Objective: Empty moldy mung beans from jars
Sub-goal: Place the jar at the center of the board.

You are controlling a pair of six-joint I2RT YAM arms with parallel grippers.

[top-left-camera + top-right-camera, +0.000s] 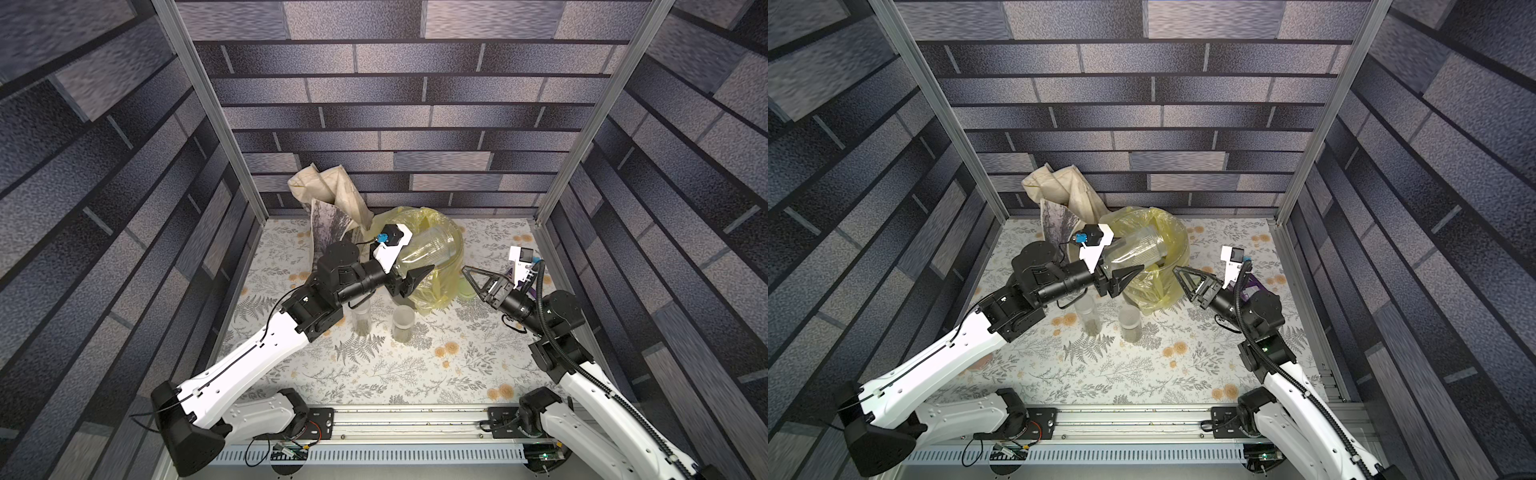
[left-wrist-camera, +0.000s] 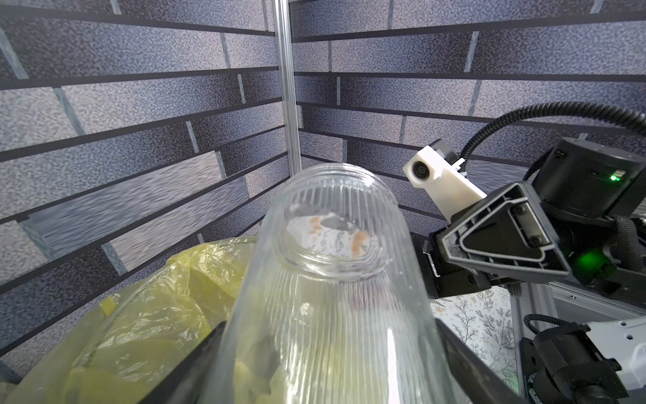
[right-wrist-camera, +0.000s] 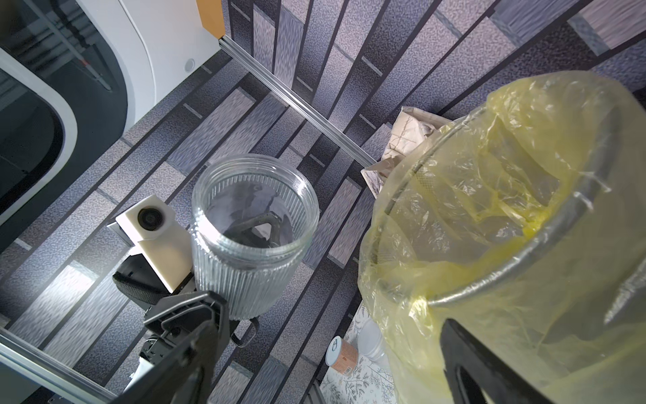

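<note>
Ribbed jar (image 2: 332,266), lower centre of frame, clamped in the left gripper (image 2: 330,335), tipped above the bagged bucket (image 1: 440,286), evidently for dumping; right gripper (image 1: 471,278) hangs open, empty.

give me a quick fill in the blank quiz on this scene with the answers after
The left gripper is shut on the wide ribbed clear jar, which has no ____ on it.
In both top views that jar shows over the big grey bucket lined with a ____ plastic bag.
The right gripper is open and holds ____.
____ slim clear jars with whitish lids stand upright on the floral table, olive-green mung beans inside.
Missing words: lid, yellow, nothing, two.
</note>
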